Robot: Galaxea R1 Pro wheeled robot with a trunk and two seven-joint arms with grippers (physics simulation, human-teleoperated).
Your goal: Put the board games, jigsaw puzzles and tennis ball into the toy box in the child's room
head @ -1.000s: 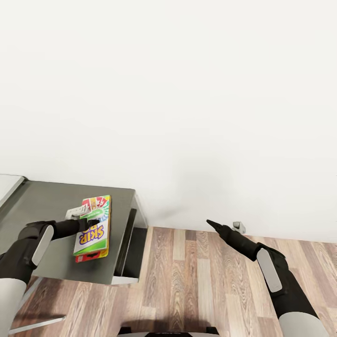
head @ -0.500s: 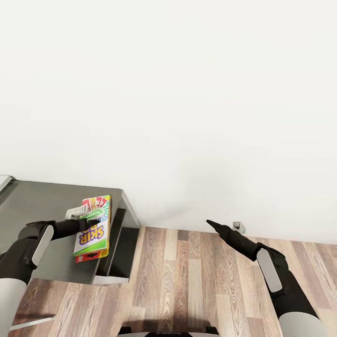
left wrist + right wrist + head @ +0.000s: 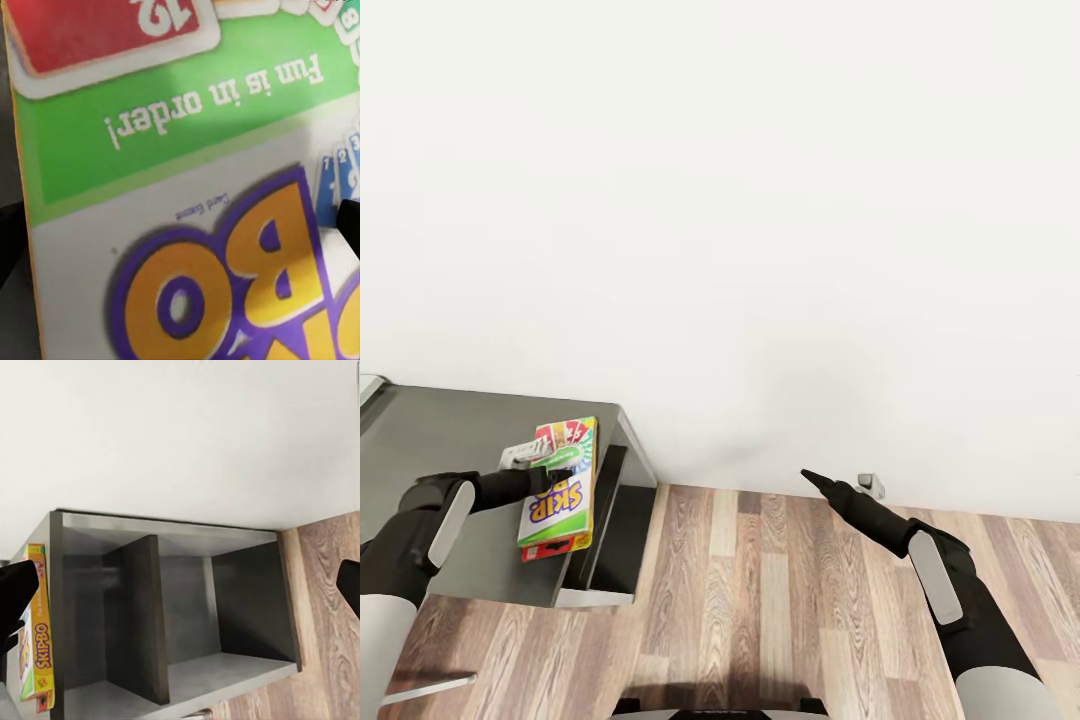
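Left claw [image 3: 555, 480] is clamped on a Skip-Bo board game [image 3: 559, 487], holding the flat box level over the dark grey worktop [image 3: 450, 440], near its end edge beside the white wall [image 3: 760, 200]. Right claw [image 3: 810, 477] hangs over the wood floor [image 3: 780, 600], holding nothing; whether its fingers are parted I cannot tell. Toy box isn't visible, so I judge this a carrying step: keep the game flat and the grip firm while turning toward the bin, and clear the worktop's edge. Beneath the worktop, open dark cubbies [image 3: 187, 615] hold nothing that I can see.
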